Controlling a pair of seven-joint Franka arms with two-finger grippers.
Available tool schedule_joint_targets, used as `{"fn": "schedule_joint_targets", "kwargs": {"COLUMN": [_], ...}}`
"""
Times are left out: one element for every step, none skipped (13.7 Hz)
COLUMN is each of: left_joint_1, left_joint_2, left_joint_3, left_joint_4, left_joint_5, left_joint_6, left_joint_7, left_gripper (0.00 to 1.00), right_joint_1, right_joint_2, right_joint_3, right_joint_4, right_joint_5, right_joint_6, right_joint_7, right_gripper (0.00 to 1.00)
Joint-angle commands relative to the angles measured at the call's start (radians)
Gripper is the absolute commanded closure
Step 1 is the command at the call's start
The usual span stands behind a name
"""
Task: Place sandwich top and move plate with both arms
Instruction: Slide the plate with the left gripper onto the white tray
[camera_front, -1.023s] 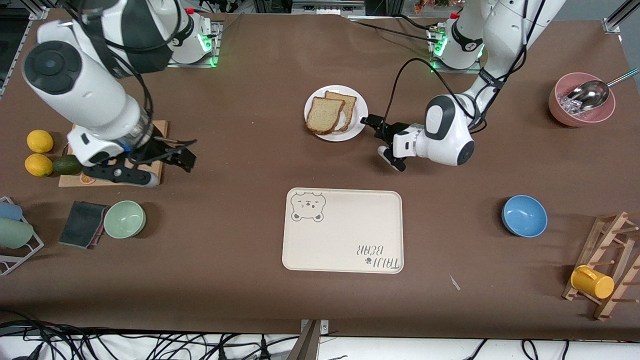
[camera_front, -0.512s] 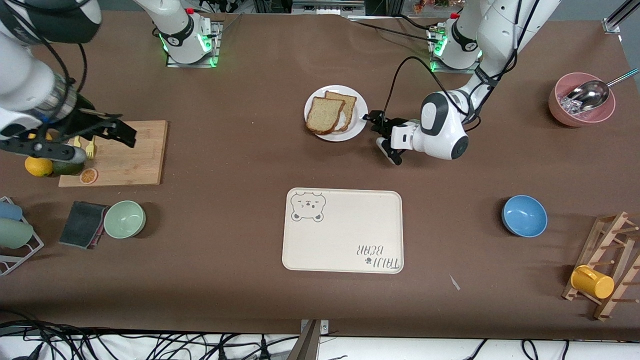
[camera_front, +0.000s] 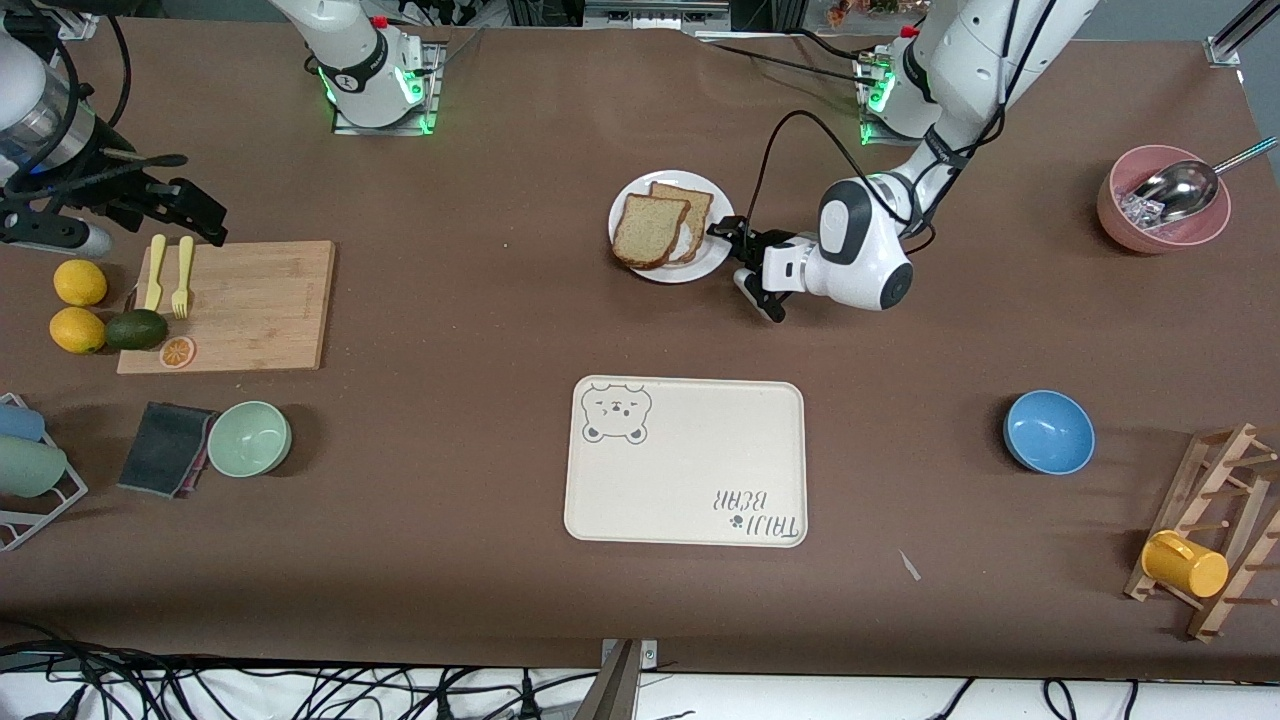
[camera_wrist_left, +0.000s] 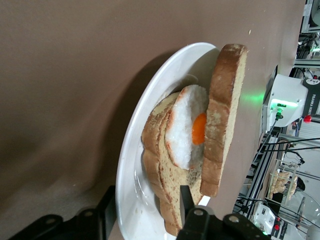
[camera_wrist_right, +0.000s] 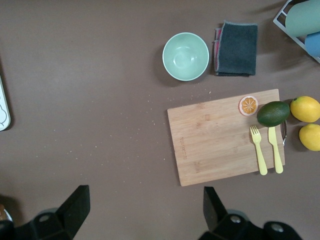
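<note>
**Left jaws closing on the plate rim, right arm parked high**

Your left gripper (camera_front: 735, 255) sits at the edge of the plate (camera_front: 712, 262), on the side toward the left arm's end of the table. In the left wrist view one finger lies above the rim and one below it, part-way in, so the jaws straddle the rim; you cannot tell from these pictures whether they already pinch it. The sandwich top (camera_front: 648, 230) already rests on the egg slice (camera_wrist_left: 192, 131), leaning and offset from the slice below, so the placing step looks done and the plate move is the one in hand.

Your right gripper (camera_front: 150, 200) hangs with its jaws spread wide and empty, high over the table by the cutting board (camera_front: 245, 305), near the right arm's end; it waits there.

Next, you likely need a firm hold on the rim, then a level carry, since the tilted top slice could slide off. The task calls for both arms, so the right one would have to come across to the rim's free side.

The bear-print tray (camera_front: 686, 462) lies nearer the camera than the plate, with bare table between. The green bowl (camera_front: 249, 437), blue bowl (camera_front: 1048, 431) and pink bowl (camera_front: 1162, 213) stand well apart from that path
</note>
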Motion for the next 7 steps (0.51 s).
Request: {"fn": "schedule_joint_targets", "kwargs": {"left_joint_1": [0.006, 0.008, 0.006, 0.012, 0.023, 0.049, 0.087], "left_joint_2": [0.036, 0.036, 0.037, 0.036, 0.031, 0.022, 0.008], "left_joint_3": [0.002, 0.002, 0.002, 0.002, 0.002, 0.002, 0.000], "left_joint_4": [-0.002, -0.001, -0.001, -0.001, 0.004, 0.010, 0.022], "left_joint_5": [-0.039, -0.039, -0.039, -0.039, -0.039, -0.039, -0.039], "left_joint_6": [0.014, 0.005, 0.005, 0.002, -0.024, -0.075, -0.131], "left_joint_7": [0.068, 0.068, 0.068, 0.068, 0.068, 0.060, 0.057], "left_gripper": [0.88, 1.00, 1.00, 1.00, 1.00, 1.00, 1.00], "right_joint_1": [-0.027, -0.027, -0.034, -0.038, -0.038, -0.037, -0.037], "right_joint_2": [-0.057, -0.055, -0.054, -0.046, -0.032, -0.029, -0.023], "right_joint_3": [0.013, 0.007, 0.005, 0.004, -0.007, -0.010, -0.010], "right_joint_4": [-0.049, -0.049, -0.049, -0.046, -0.046, -0.049, -0.044], "right_joint_5": [0.032, 0.060, 0.069, 0.069, 0.074, 0.077, 0.077], "right_joint_6": [0.028, 0.039, 0.054, 0.057, 0.062, 0.062, 0.062], "right_joint_7": [-0.075, -0.126, -0.141, -0.145, -0.157, -0.181, -0.187], "right_gripper": [0.00, 0.00, 0.00, 0.00, 0.00, 0.00, 0.00]}}
